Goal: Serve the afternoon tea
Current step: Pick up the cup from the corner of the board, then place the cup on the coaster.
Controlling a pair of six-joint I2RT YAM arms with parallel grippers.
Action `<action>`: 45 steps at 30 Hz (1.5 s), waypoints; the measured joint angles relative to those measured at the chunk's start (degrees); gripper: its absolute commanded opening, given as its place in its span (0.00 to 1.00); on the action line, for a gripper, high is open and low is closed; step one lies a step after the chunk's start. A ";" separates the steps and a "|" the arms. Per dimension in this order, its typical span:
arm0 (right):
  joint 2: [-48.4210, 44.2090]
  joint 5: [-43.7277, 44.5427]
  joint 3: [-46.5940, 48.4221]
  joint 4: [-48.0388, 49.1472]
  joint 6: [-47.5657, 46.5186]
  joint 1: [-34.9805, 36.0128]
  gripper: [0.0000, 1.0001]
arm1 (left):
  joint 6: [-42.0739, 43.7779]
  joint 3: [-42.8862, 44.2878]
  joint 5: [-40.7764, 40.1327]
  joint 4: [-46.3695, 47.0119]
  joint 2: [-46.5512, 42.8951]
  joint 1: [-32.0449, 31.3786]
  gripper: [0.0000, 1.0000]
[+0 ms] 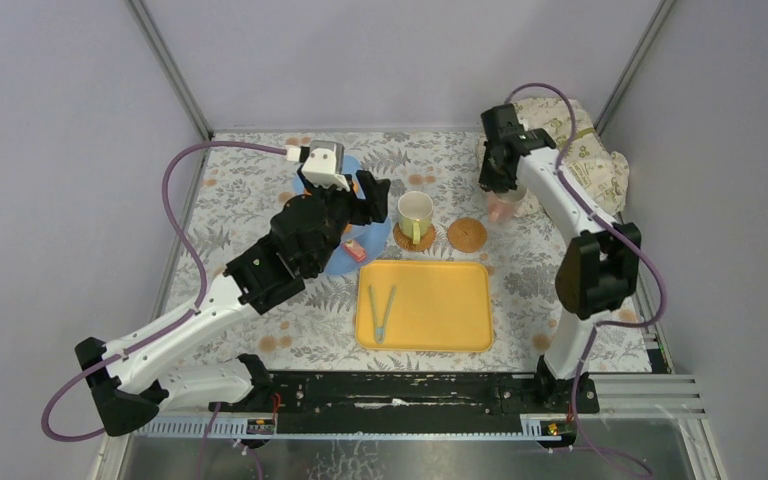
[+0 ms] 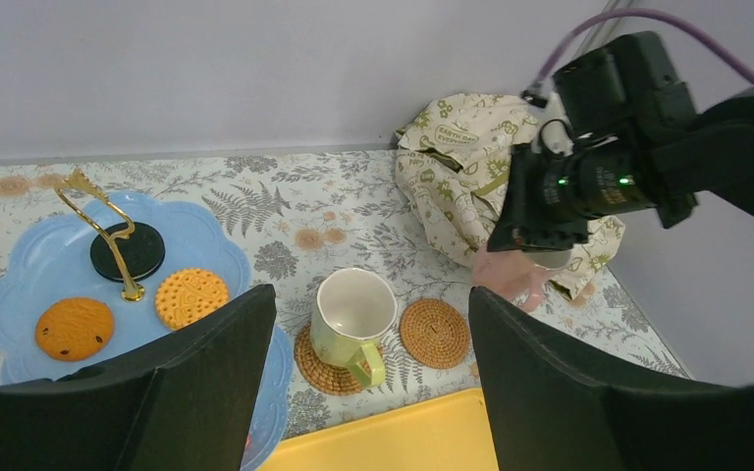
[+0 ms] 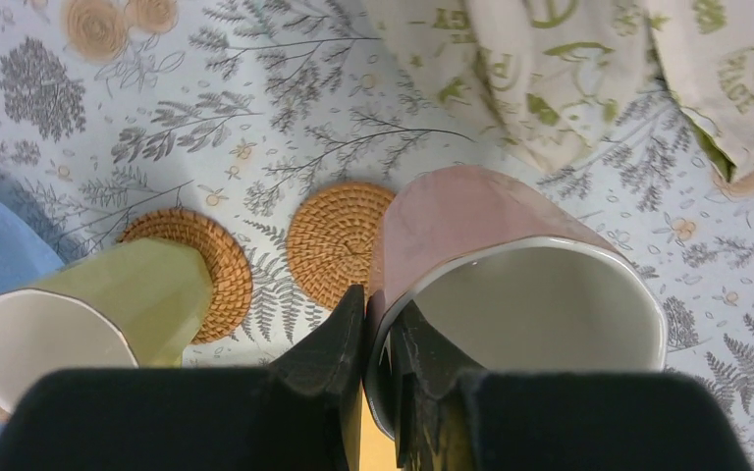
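Two cups: a pink cup [image 3: 471,226] hangs tilted from the right gripper [image 3: 383,343], whose fingers pinch its rim, one inside and one outside, just beside the bare coaster [image 3: 339,240]. The green cup [image 3: 108,304] stands on the second of two coasters [image 3: 211,260]. Only the left wrist view shows the top tier of the blue stand [image 2: 20,265]: three biscuits, one brown [image 2: 75,328], one orange [image 2: 191,297], one black [image 2: 128,252], around a gold handle [image 2: 108,231]. The left gripper [image 1: 368,200] hovers over the stand, jaws spread. Overhead appear one yellow tray [image 1: 440,320] with one pair of tongs [image 1: 382,312]. One cloth [image 2: 452,167] bears green lettering; "EARTH" seems legible, the rest too small.
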 measured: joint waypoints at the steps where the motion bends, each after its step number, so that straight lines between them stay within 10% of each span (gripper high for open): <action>1: 1.73 -0.09 1.97 -1.11 -0.59 0.79 0.00 | 0.07 0.15 -0.11 -0.13 0.00 0.00 0.79; 15: 8.61 -2.56 10.80 -6.49 -8.17 7.37 0.00 | 0.92 1.42 -1.18 -0.26 0.81 0.02 0.80; 45: 8.48 -8.48 -0.59 2.49 -22.40 8.92 0.00 | 0.94 1.64 -1.38 -0.24 3.91 0.39 0.80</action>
